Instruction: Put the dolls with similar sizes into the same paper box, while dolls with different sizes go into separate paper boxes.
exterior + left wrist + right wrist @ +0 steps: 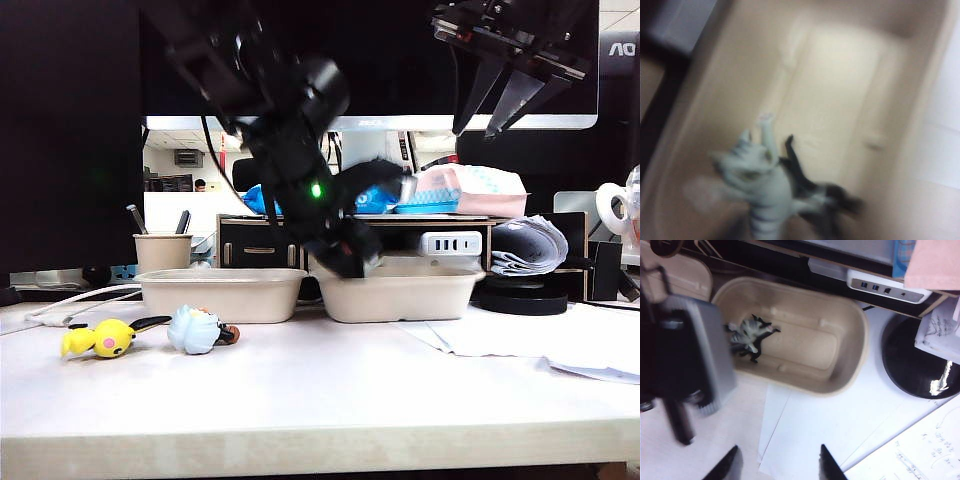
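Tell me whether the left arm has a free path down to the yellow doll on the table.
Probably yes. The yellow doll lies on open table in front of the left box, with only the blue-white doll beside it. The left pincer is over the right box, so it must swing back across.

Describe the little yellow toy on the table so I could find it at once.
Look at the white table, in front of the left-hand beige paper box. Two toys lie there side by side; the yellow doll is the outer one, bright yellow with a pink cheek, unlike its pale blue-white neighbour.
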`<state>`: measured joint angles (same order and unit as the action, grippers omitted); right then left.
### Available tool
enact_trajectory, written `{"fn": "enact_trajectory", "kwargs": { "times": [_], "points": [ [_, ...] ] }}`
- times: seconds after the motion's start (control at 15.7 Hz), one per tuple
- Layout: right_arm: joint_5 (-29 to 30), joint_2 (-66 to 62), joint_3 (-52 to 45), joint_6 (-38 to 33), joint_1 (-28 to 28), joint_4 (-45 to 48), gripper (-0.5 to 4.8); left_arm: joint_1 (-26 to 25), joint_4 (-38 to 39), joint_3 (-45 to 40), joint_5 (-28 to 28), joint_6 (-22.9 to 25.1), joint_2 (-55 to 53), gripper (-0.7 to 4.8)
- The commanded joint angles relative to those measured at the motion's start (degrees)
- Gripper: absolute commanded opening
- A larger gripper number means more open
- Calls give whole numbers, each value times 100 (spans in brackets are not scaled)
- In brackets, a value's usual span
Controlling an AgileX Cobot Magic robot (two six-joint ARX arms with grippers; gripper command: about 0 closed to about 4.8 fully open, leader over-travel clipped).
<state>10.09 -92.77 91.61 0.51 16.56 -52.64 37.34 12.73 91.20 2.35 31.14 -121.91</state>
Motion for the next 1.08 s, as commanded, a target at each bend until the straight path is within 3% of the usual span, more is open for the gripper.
{"fn": "enact_trajectory", "kwargs": {
  "times": [0.06,0.19,0.32,0.51,0.64,0.7,0.89,1.08],
  "points": [
    [-9,33,7,17,7,-70,203,4,-507,31,398,-439,83,409],
    [-7,31,7,17,7,-61,203,9,-452,31,809,-402,254,408],
    [35,31,7,17,7,-22,203,9,-236,31,855,-393,647,407],
    [1158,-33,-87,173,61,-101,203,-120,1716,26,955,-907,1762,402],
    [1342,-374,-236,483,658,-120,203,-544,4430,11,809,-1952,2151,402],
    [1344,-560,-236,684,970,-111,203,-734,5278,-81,675,-2031,2149,402],
    [1263,-1067,-234,798,1871,372,203,-1189,6177,-673,684,-2114,2267,402],
    [1027,-1403,-232,833,2334,920,247,-1609,6135,-1233,710,-2162,2586,398]
  ]
}}
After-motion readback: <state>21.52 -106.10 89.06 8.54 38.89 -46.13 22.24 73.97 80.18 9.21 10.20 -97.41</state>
